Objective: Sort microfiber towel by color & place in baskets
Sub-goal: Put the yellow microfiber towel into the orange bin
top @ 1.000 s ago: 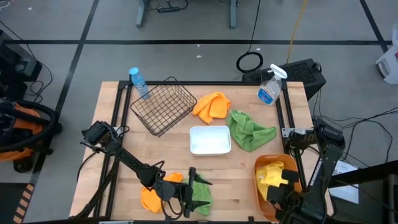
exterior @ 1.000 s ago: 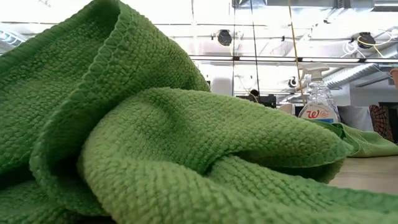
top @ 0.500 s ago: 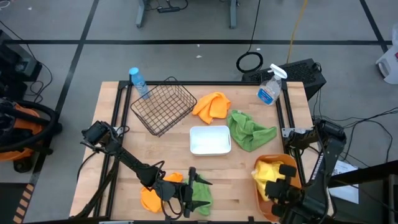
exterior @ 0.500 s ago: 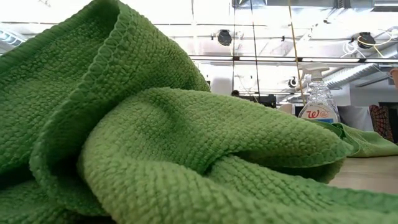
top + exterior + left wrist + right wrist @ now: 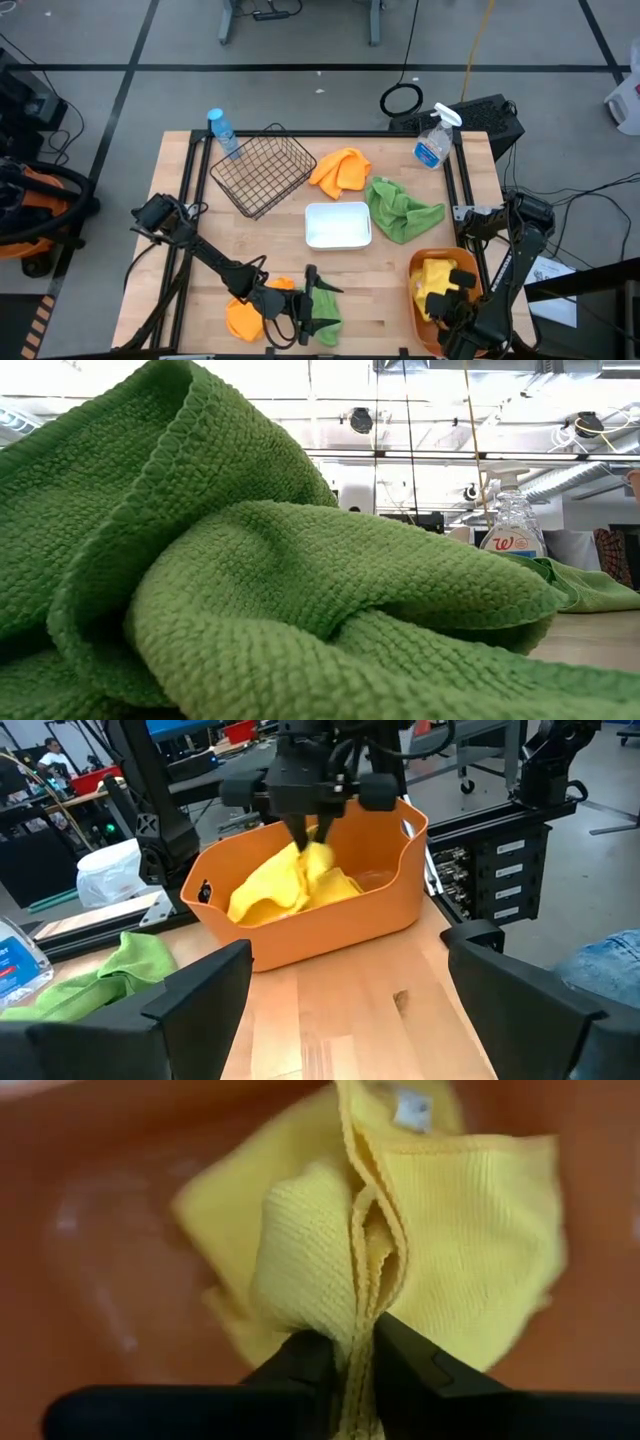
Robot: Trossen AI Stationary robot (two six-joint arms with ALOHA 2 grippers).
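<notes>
My right gripper (image 5: pixel 450 290) hangs over the orange tub (image 5: pixel 415 300), starting to open on a yellow towel (image 5: pixel 300 1250). More yellow cloth (image 5: pixel 480 1230) lies in the tub beneath; whether it is one towel or two I cannot tell. My left gripper (image 5: pixel 310 300) is open at the near edge. It stands by a green towel (image 5: pixel 325 315) and an orange towel (image 5: pixel 243 320) lying flat there. That green towel fills the low view (image 5: pixel 250 580). A second orange towel (image 5: pixel 340 170) and a second green towel (image 5: pixel 400 210) lie beyond the white tray (image 5: pixel 338 225). My right gripper pinches a bunched fold of the yellow towel (image 5: pixel 362 1295) between its two fingers, several layers thick. The fingers (image 5: pixel 300 820) come from above, pointing down into the tub. The towel hangs below them and its lower part (image 5: pixel 270 890) rests inside the tub.
The black mesh basket (image 5: pixel 262 172) stands tilted at the far left, with a blue-capped bottle (image 5: pixel 222 130) beside it. A clear spray bottle (image 5: pixel 433 145) stands at the far right corner. Bare wood lies between the tub and the near green towel.
My right gripper has come down a little toward the tub and begun to open, still on the yellow towel. The yellow cloth showed wider half a second ago than it does now.
</notes>
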